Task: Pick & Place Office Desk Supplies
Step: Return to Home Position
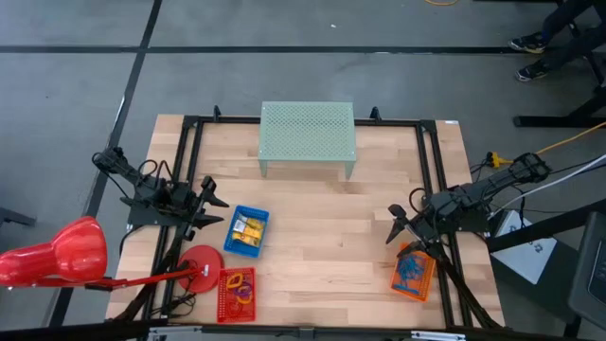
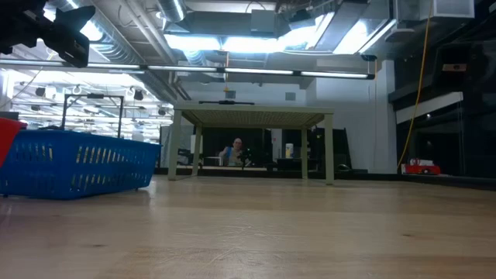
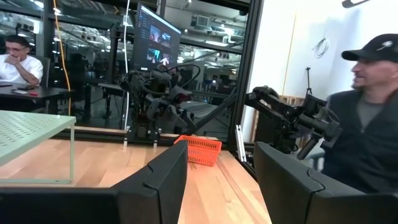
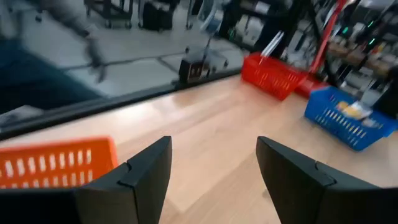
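Fingers apart on left gripper and right gripper; supplies indistinct.

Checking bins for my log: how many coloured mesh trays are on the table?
3: a blue rectangular mesh tray left of centre, a red mesh tray beside the red lamp's base, an orange mesh tray at the table's right edge.

Lamp clipped by left edge. Loops in red tray and blue wires in orange tray too small to separate.
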Available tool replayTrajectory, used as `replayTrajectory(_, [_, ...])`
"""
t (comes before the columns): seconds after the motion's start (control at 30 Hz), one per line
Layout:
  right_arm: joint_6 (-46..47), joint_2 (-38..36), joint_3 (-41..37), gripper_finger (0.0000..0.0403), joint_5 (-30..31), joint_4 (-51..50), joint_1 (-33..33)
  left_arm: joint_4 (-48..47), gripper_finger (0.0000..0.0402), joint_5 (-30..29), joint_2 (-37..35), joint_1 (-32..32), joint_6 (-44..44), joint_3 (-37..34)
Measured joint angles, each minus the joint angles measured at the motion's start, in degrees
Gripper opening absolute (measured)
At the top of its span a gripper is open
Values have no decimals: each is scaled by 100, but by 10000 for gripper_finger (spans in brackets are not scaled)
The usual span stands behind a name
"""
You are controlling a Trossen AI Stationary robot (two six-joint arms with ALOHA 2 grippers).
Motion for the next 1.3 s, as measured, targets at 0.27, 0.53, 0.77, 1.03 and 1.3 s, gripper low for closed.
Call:
replayTrajectory(0.27, [-2, -579, 4, 236, 25, 34, -52, 0, 180, 0, 1, 0, 3, 0])
replayTrajectory(0.53, [-2, -1205, 4, 236, 40, 54, -110, -4, 180, 0, 0, 0, 5, 0])
replayTrajectory(0.77, [-2, -1232, 7, 236, 45, 53, -111, -9, 180, 2, 2, 0, 8, 0])
replayTrajectory(1.03, [-3, -1232, 7, 236, 45, 51, -111, -13, 180, 2, 0, 0, 11, 0])
replayTrajectory(1.3, [-2, -1232, 7, 236, 45, 49, -113, -13, 180, 2, 0, 0, 11, 0])
